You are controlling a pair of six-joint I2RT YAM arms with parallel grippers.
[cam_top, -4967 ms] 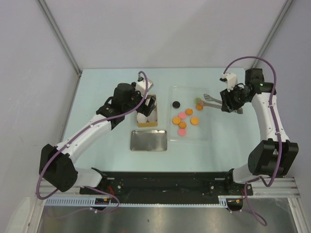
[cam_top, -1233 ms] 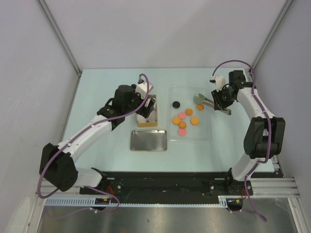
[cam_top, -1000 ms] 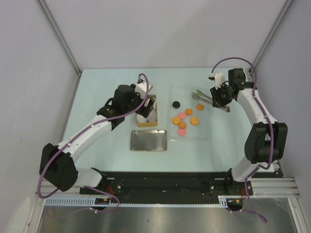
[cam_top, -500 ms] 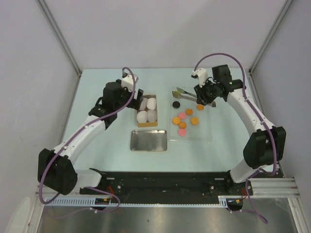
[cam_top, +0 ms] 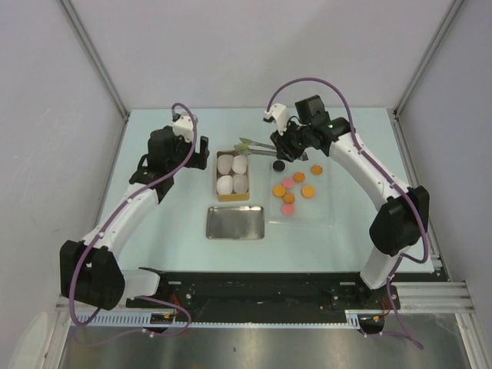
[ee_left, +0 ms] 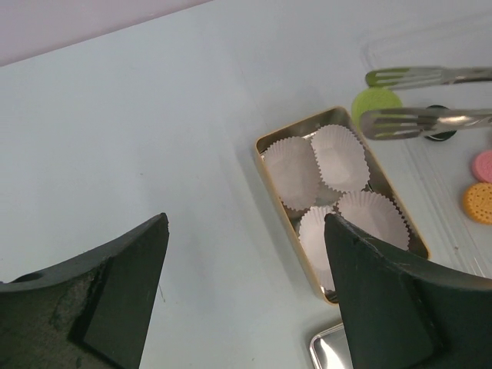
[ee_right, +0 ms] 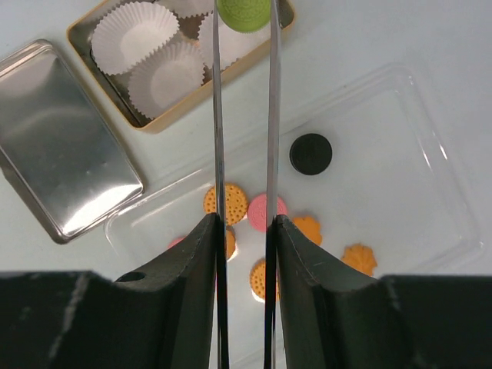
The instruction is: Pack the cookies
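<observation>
Right gripper (ee_right: pixel 244 231), jaws narrowed on the tongs (ee_right: pixel 217 115), holds the green cookie (ee_right: pixel 244 11) over the tin's (ee_right: pixel 223 73) far end. Left gripper (ee_left: pixel 246 223) hovers beside, jaws wide, empty.

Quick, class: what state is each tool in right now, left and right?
Left tool: open, empty.
Right tool: shut on tongs, which pinch the green cookie.

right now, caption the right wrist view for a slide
Right gripper holds tongs pinching the green cookie by the tin of paper cups.
</observation>
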